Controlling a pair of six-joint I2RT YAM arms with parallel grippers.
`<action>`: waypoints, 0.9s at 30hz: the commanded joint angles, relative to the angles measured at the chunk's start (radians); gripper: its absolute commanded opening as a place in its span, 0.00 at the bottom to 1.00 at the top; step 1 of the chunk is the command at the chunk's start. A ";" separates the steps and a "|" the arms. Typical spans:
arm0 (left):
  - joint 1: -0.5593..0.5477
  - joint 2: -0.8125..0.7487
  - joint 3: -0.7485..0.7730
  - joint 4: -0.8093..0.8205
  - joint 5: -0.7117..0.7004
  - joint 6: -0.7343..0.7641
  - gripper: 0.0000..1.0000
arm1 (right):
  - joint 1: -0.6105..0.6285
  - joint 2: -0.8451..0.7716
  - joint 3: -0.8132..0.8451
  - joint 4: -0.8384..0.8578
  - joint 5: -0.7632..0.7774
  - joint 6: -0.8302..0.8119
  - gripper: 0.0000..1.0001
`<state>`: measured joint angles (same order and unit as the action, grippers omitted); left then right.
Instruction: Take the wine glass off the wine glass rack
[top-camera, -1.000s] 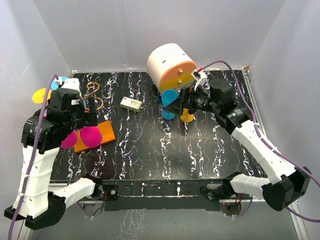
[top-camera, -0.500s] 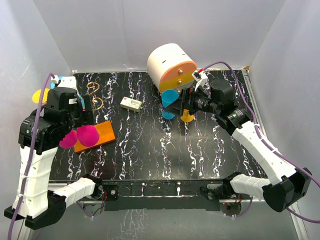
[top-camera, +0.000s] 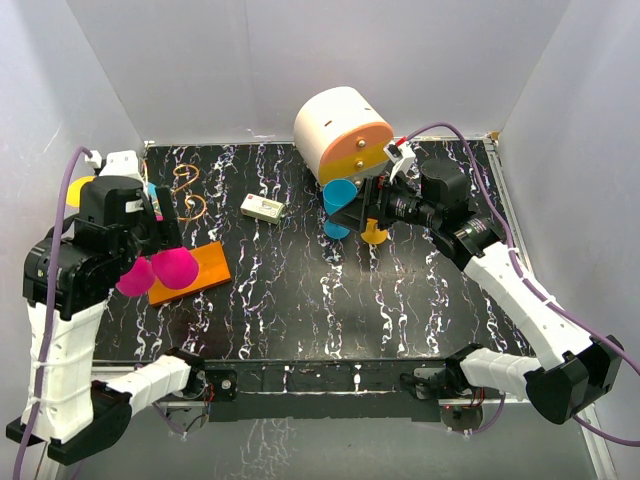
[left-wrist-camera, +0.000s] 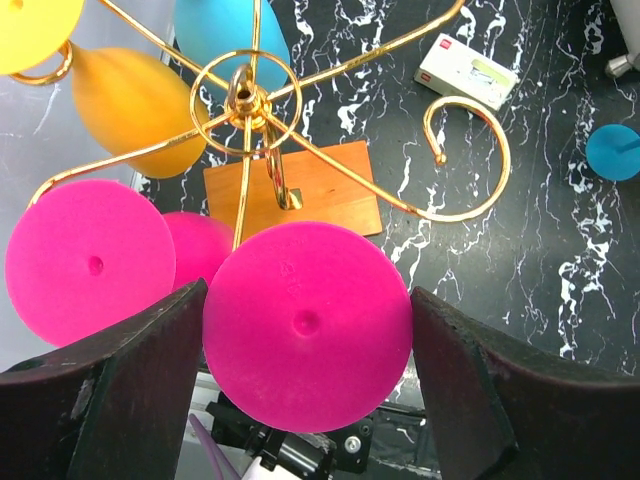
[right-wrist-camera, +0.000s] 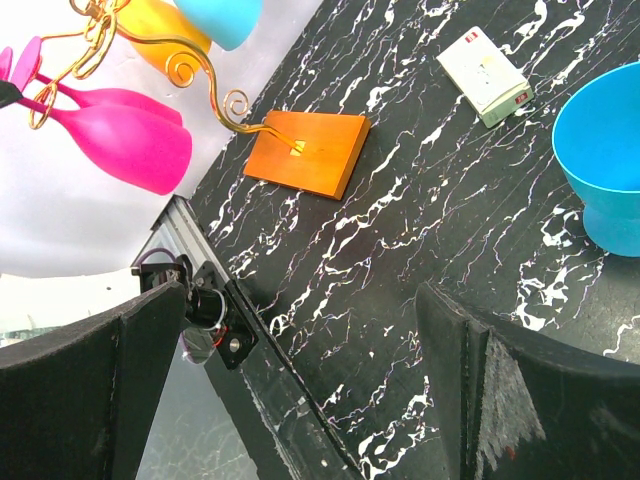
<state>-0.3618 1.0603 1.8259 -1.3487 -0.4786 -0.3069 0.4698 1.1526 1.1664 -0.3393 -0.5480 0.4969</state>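
Since the earlier frame the left arm has drawn back toward the left wall, and the left gripper has narrowed onto the wine glass. Its fingers now press on opposite rims of the magenta foot disc. The glass hangs bowl-down on the wine glass rack, which stands at the left edge of the table, close to the wall. Clearance on that side is small. A second magenta glass hangs just beside the gripped one; a yellow glass and a blue glass hang on the far hooks. The centre and near half of the table are open marbled surface – the widest free room lies to the right of the rack. A small white box lies between the rack and the round cabinet at the far edge; its contents cannot be seen. The right gripper hovers in front of the cabinet with fingers spread wide and nothing between them – a blue cup stands just beside it.
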 joint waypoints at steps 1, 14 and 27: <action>-0.002 -0.046 -0.022 -0.012 0.027 0.005 0.60 | -0.005 -0.021 0.004 0.042 0.003 -0.002 0.98; -0.002 -0.007 0.009 -0.063 -0.154 -0.062 0.59 | -0.005 -0.016 0.001 0.044 -0.005 0.002 0.98; -0.002 0.114 0.077 0.067 -0.086 -0.057 0.54 | -0.005 -0.029 -0.004 0.030 0.005 -0.004 0.99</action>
<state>-0.3618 1.1595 1.8500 -1.3281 -0.5865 -0.3637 0.4690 1.1526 1.1656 -0.3397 -0.5484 0.4988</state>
